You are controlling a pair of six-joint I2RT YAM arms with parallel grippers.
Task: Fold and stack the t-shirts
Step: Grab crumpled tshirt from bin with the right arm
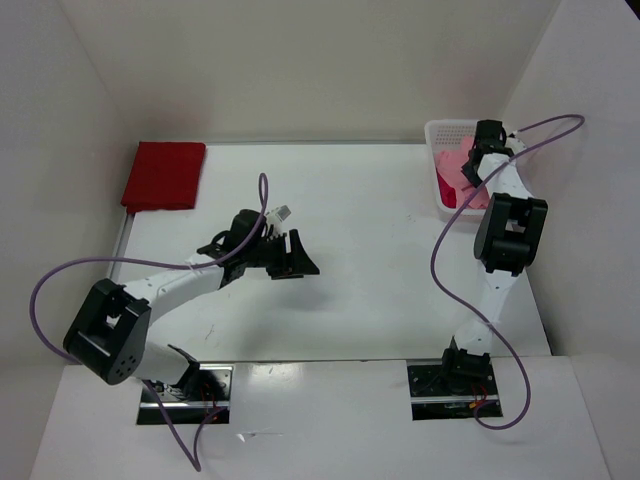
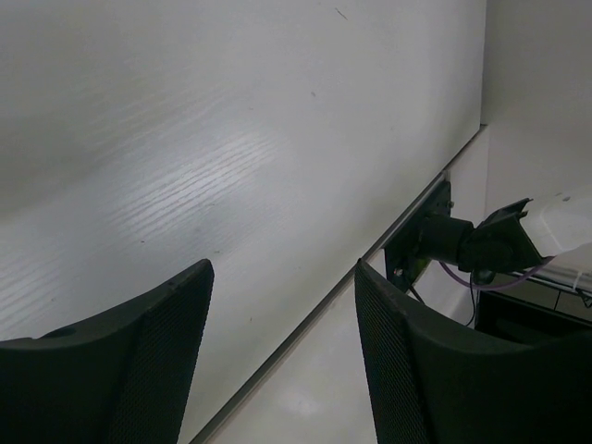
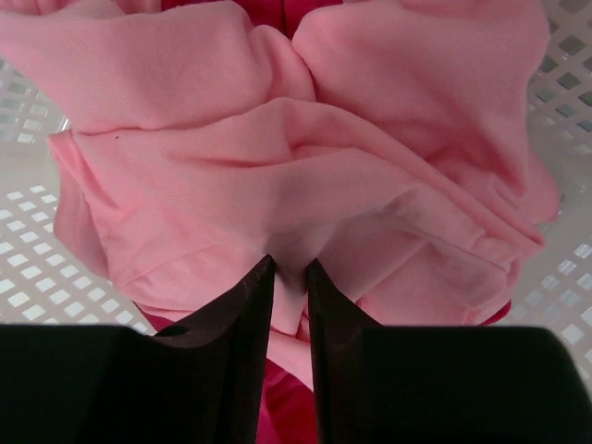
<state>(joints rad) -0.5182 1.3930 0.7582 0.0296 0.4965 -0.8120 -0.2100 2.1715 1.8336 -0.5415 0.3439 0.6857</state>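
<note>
A folded dark red t-shirt (image 1: pixel 165 175) lies at the table's far left corner. Crumpled in the white mesh basket (image 1: pixel 438 130) at the far right is the light pink t-shirt (image 1: pixel 450 163) (image 3: pixel 277 176), with the magenta t-shirt (image 3: pixel 289 407) under it. My right gripper (image 1: pixel 470 170) (image 3: pixel 290 266) reaches down into the basket, its narrow jaws pinching a fold of the pink cloth. Over the bare middle of the table my left gripper (image 1: pixel 295 255) (image 2: pixel 284 273) hovers open, with nothing between its fingers.
The basket's mesh wall (image 3: pixel 28 277) shows on both sides of the pink cloth. The right arm's base (image 2: pixel 462 240) and its purple cable (image 1: pixel 440 260) stand near the table's front edge. White walls close in the table on three sides.
</note>
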